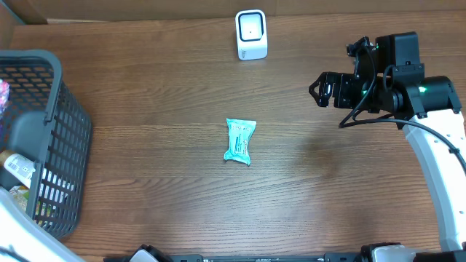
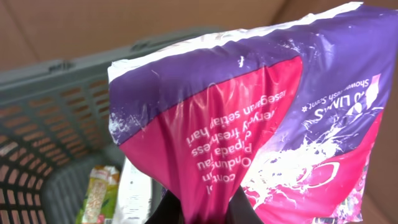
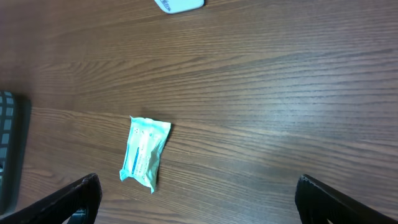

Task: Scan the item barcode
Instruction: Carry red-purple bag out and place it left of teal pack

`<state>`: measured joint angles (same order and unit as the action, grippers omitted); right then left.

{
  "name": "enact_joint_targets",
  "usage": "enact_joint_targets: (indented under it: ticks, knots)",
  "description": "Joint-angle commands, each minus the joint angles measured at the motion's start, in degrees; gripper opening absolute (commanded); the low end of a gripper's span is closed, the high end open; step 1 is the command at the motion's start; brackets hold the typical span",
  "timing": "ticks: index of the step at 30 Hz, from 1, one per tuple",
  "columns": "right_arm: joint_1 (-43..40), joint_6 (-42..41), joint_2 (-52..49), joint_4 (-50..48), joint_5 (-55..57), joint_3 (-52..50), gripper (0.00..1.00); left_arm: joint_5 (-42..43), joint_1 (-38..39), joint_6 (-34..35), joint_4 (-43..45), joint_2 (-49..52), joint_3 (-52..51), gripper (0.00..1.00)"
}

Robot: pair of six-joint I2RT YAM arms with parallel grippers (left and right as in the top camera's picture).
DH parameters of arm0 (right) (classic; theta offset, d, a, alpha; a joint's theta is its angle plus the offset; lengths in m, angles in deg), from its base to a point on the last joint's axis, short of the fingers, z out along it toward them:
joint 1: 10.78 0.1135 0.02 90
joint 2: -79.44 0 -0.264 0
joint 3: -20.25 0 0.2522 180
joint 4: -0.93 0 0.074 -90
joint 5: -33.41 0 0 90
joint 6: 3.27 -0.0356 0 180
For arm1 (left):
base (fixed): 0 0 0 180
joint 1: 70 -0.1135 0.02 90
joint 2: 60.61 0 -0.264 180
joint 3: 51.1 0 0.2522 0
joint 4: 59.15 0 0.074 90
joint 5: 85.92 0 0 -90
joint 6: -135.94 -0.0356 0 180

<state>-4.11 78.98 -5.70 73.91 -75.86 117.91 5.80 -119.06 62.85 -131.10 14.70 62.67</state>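
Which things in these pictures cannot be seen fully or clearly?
Purple pouch: left wrist view, no barcode shows on this side; the bottom and right edges cut it off.
Left hand: same view, only fingertips show at the bottom edge.
Scanner: right wrist view, cut off by the top edge.
Teal packet: print too small in overhead and right wrist views.
Basket: overhead view, contents cut by the left edge and screened by mesh.

Teal pkt (image 1: 239, 141) mid table (image 1: 160, 87); grey mesh basket (image 1: 69, 138) at left edge.
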Motion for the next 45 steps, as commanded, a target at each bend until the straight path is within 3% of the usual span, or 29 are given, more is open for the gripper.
enact_joint_targets:
  ticks: [1,8,15,22,28,30,32,35,40,45]
  knots:
    - [-0.3,-0.2,0.1,-0.6,-0.3,1.6,1.00,0.8,5.8,-2.0,-2.5,-5.0,0.7,0.04]
    - [-0.3,-0.2,0.2,-0.9,-0.3,1.6,1.00,8.2,23.7,-3.0,-9.3,-4.8,-2.5,0.04]
    - [-0.3,-0.2,0.2,-0.7,-0.3,1.6,1.00,11.2,40.9,-3.9,-8.8,2.6,-13.5,0.04]
    - [-0.3,-0.2,0.1,-0.8,-0.3,1.6,1.00,11.9,48.9,-8.2,-5.3,16.5,-20.9,0.04]
    - [-0.3,-0.2,0.1,-0.8,-0.3,1.6,1.00,14.2,52.2,-9.6,-2.1,28.2,-21.2,0.04]
    - [-0.3,-0.2,0.1,-0.9,-0.3,1.6,1.00,17.0,52.5,-9.6,-1.7,30.1,-21.0,0.20]
    - [-0.3,-0.2,0.2,-0.9,-0.3,1.6,1.00,19.3,52.5,-9.6,-1.7,30.5,-20.7,0.45]
    - [-0.3,-0.2,0.1,-0.9,-0.3,1.6,1.00,18.9,52.4,-9.6,-4.1,30.0,-17.6,0.56]
    - [-0.3,-0.2,0.1,-0.7,-0.3,1.6,1.00,16.0,51.2,-9.5,-15.6,29.2,-3.1,0.57]
    - [-0.3,-0.2,0.1,-0.6,-0.3,1.6,1.00,6.4,48.6,-7.3,-28.0,28.1,16.9,0.56]
